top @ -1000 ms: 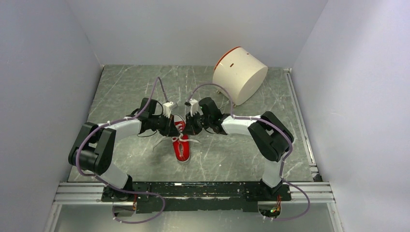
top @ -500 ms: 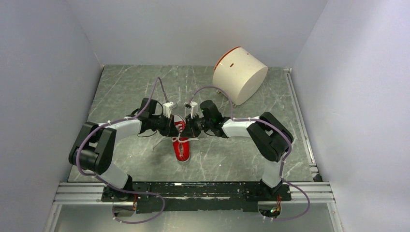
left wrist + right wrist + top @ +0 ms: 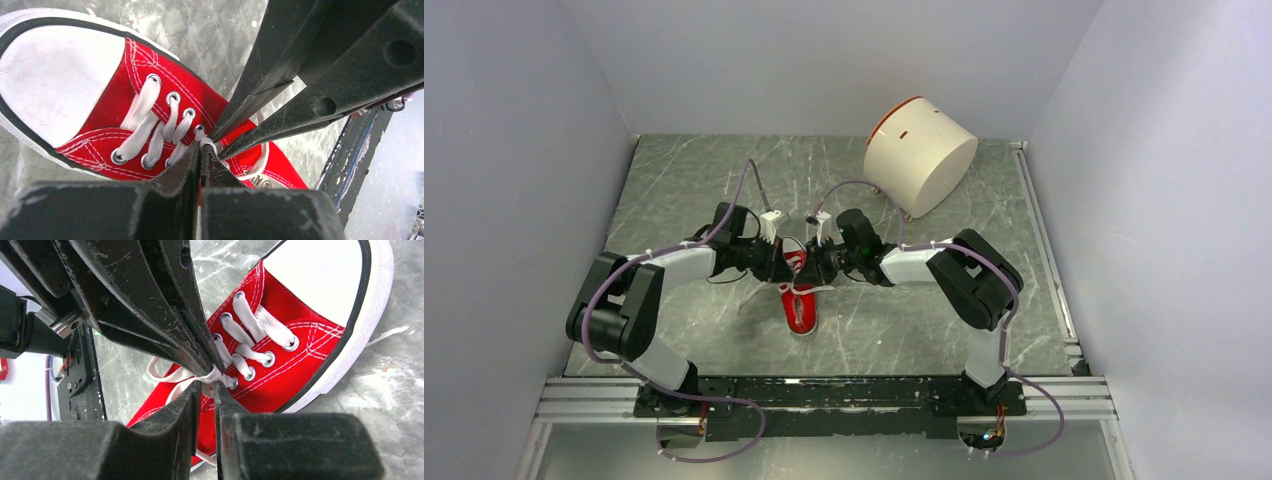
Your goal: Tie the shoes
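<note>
As right pincer [image 3: 215, 390] seemingly loosens, sneaker [image 3: 800, 308] stays.

From above, the left gripper [image 3: 786, 266] and right gripper [image 3: 817, 266] are overlapping the sneaker's [image 3: 799, 312] toe half. Their fingertips are burying the laces' [image 3: 264, 321] crossing, leaving the right gripper's hold unclear. Wrist-view edges are cropping the toe cap [image 3: 55, 75].
</note>
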